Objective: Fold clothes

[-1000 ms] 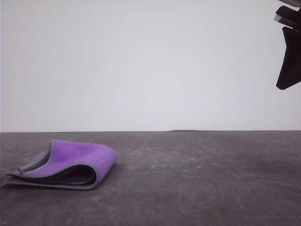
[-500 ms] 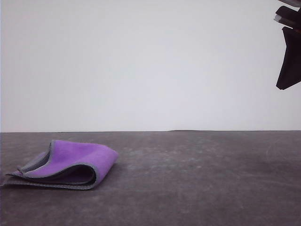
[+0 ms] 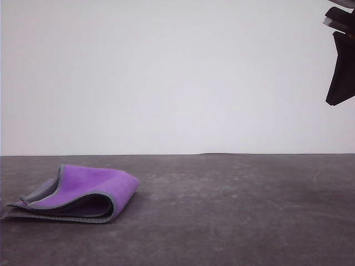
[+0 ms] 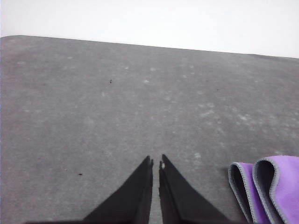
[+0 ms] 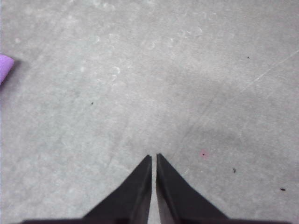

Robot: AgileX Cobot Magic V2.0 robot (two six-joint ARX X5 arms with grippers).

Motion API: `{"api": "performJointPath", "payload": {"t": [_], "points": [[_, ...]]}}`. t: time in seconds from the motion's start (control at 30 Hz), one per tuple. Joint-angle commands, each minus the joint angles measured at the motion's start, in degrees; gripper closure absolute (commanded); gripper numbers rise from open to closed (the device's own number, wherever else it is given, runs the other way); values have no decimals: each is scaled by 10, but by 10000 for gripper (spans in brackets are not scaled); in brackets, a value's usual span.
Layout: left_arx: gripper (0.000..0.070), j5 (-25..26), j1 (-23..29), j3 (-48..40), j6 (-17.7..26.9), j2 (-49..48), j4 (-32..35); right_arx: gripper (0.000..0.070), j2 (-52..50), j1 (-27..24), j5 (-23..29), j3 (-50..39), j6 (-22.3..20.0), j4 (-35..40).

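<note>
The clothes lie folded over on the grey table at the front left, purple face up, with grey edging and a dark inner layer showing at the fold. The left wrist view has their folded edge to one side of my left gripper, which is shut and holds nothing above bare table. My right gripper is shut too, with nothing in it, high over the table; a purple corner of the clothes shows at the frame's edge. In the front view the right gripper hangs at the upper right.
The dark grey table stretches wide and flat to the right of the cloth. A plain white wall stands behind its far edge.
</note>
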Motion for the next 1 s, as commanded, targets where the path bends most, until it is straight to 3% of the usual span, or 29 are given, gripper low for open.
{"api": "performJointPath", "payload": {"t": [0.0,0.13,0.37,0.67,0.97], "points": [[684,-3,0,-11,-3,-1,-5,690,2,1,0,6,7,4],[684,-3,0,-11,-3,-1,-5,690,-15,0,3,6,-13,3],[684,-3,0,-11,-3,-1,-5,690,-144,-30,0,-3,-104,8],[684,-3,0,-11,-3,-1,-5,690,-332,-138,3,-99,-111,47],[684,-3,0,-11,-3,-1,-5,690,-515,-151,3,-293,-85,151]]}}
